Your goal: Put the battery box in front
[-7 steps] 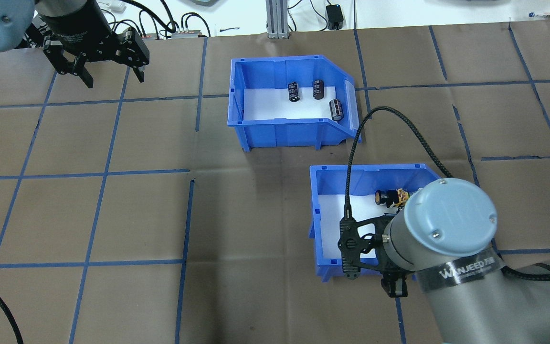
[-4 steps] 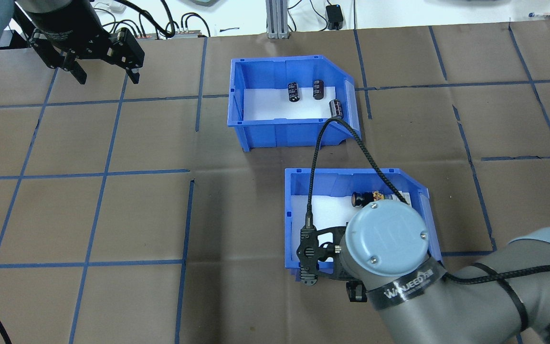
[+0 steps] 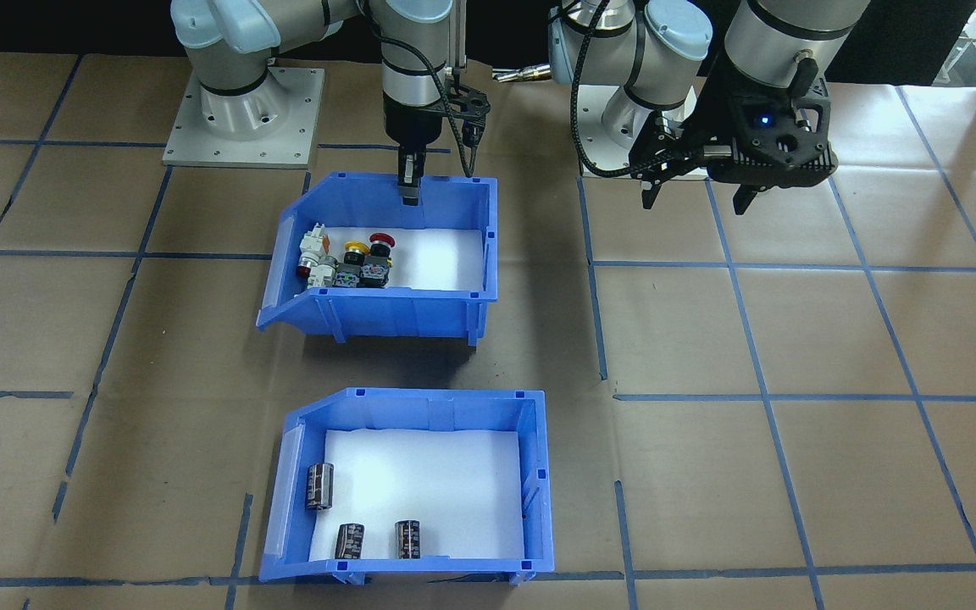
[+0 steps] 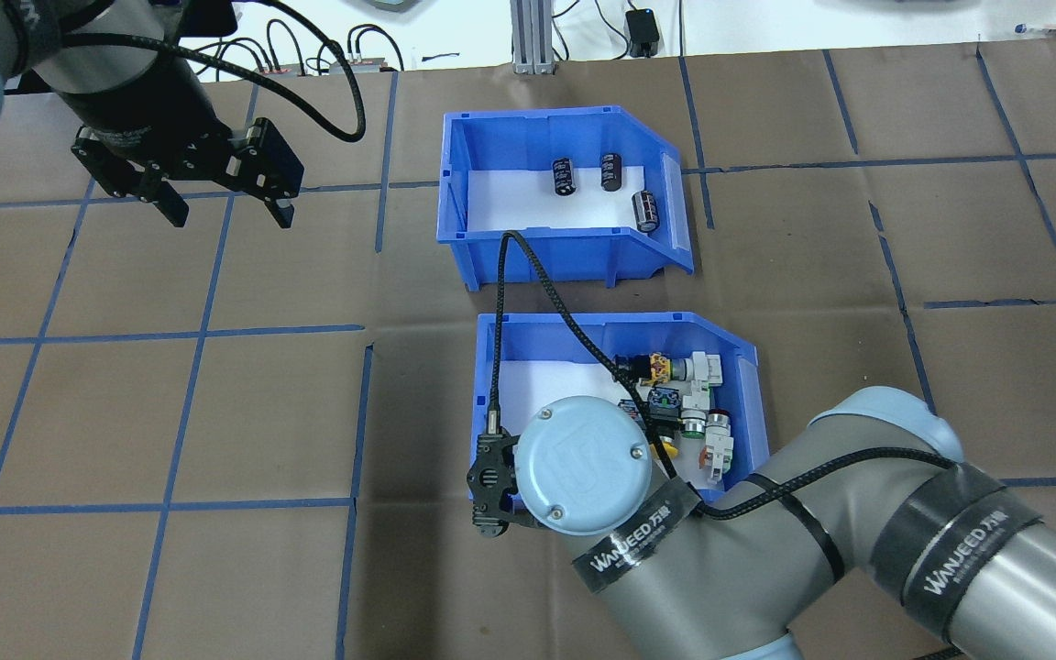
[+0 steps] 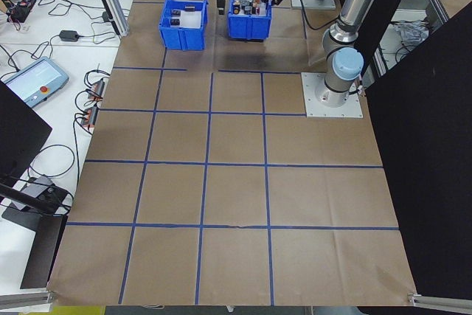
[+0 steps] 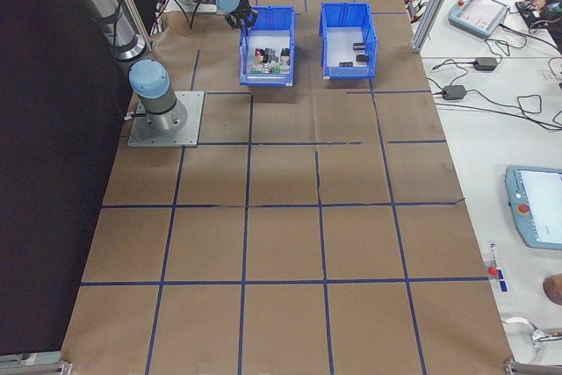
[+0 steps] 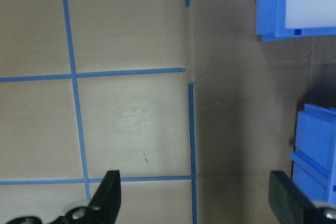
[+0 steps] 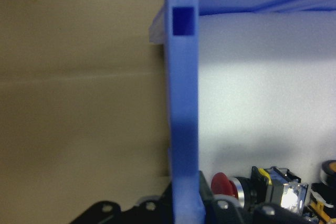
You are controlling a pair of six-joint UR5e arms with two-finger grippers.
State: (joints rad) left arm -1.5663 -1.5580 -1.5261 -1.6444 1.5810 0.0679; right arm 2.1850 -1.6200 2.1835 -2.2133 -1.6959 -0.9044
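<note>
counter [image 4: 216, 412]: brown paper cover with blue tape grid | blue plastic battery box [image 4: 557, 240] with three dark cells: on counter, beyond right end effector [image 3: 408, 193] | blue plastic bin of coloured push-button switches [image 4: 500, 403]: on counter, near wall at right end effector

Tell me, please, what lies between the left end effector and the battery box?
Only bare brown table paper with blue tape lines, seen in the overhead view, separates the left end effector from the battery box.

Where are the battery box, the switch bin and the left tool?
battery box [image 4: 537, 246]: overhead exterior, near side wall.
switch bin [image 4: 583, 323]: overhead exterior, far rim.
left tool [image 4: 225, 213]: overhead exterior, midway between fingertips.
</note>
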